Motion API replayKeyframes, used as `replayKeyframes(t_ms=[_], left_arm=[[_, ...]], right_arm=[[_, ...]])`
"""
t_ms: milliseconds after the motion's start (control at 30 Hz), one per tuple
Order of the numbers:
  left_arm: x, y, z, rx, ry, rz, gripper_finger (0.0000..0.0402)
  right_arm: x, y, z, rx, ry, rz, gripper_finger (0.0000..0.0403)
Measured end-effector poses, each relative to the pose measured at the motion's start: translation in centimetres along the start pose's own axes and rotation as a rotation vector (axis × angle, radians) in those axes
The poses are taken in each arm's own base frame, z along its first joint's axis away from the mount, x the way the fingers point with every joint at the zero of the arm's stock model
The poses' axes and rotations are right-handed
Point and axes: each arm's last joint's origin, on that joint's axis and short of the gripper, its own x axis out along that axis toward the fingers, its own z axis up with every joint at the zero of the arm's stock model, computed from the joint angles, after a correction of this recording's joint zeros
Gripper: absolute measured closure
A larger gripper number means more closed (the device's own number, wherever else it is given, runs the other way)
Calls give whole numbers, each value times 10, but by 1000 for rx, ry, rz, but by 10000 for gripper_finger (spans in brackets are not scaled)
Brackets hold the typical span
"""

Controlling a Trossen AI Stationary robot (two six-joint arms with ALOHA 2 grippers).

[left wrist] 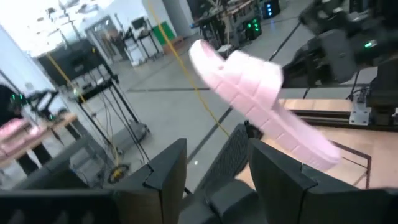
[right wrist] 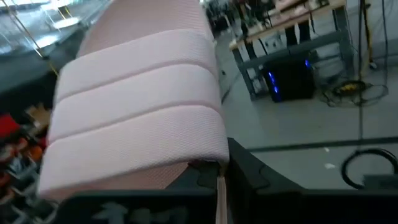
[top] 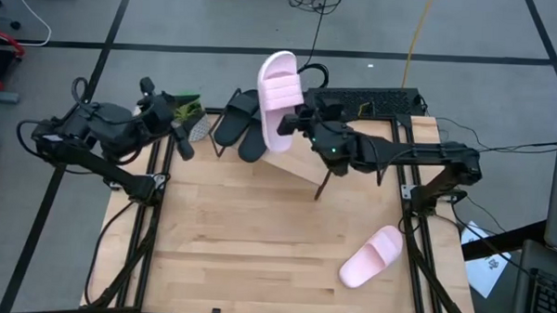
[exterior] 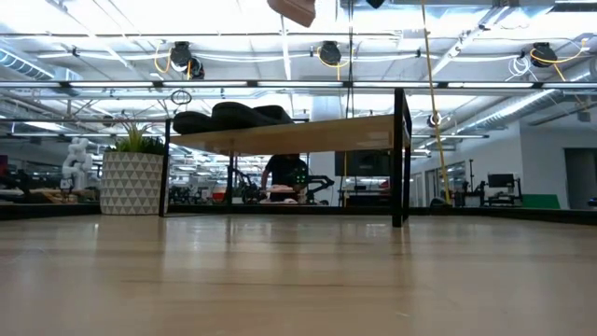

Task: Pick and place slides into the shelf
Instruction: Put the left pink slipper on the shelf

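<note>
Held pink slide (top: 279, 99) nearest the lens in the high view, carried above the shelf (top: 301, 167) at the far edge of the bench (top: 256, 258). Gripped at its side by the right gripper (top: 295, 121), jaws clamped tight on it. Black pair (top: 245, 126) already lying on the shelf's left end. Loose pink slide (top: 371, 256) lying near the bench's near right corner, well apart from both arms. Left gripper (top: 180, 144) moving at the far left corner beside the plant pot (top: 198, 126), jaws apart, holding nothing.

Low view: shelf (exterior: 298, 135) seen edge-on, black pair (exterior: 233, 117) resting on its board, right portion bare. Only the tip of the held pink slide (exterior: 292, 9) showing, high above the board.

Left wrist view: held pink slide (left wrist: 261, 106) tilted in the air, sole side showing; own fingers (left wrist: 168, 180) spread with nothing between.

Right wrist view: strap of the held pink slide (right wrist: 137, 106) filling the picture just past the right gripper (right wrist: 217, 180).

Judged risks: grip sits at one edge, so the slide may pivot or slip out during the descent. Lowering too far left would land it on the black pair. Release onto the slanted board from height could send it sliding or bouncing off onto the bench.
</note>
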Motion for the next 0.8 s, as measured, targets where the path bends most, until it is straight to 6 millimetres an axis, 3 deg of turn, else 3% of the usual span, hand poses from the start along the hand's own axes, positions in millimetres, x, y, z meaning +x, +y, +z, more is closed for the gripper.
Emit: replayKeyframes(t_ms=[300, 567, 800], left_arm=[[35, -41, 10, 191, -5, 38, 227], [63, -74, 19, 264, -40, 98, 227], [80, -90, 34, 297, -105, 222, 227]], right_arm=[[17, 12, 1, -34, -144, -12, 401], [15, 16, 13, -51, -213, 10, 401], [18, 16, 23, -48, -262, 7, 401]])
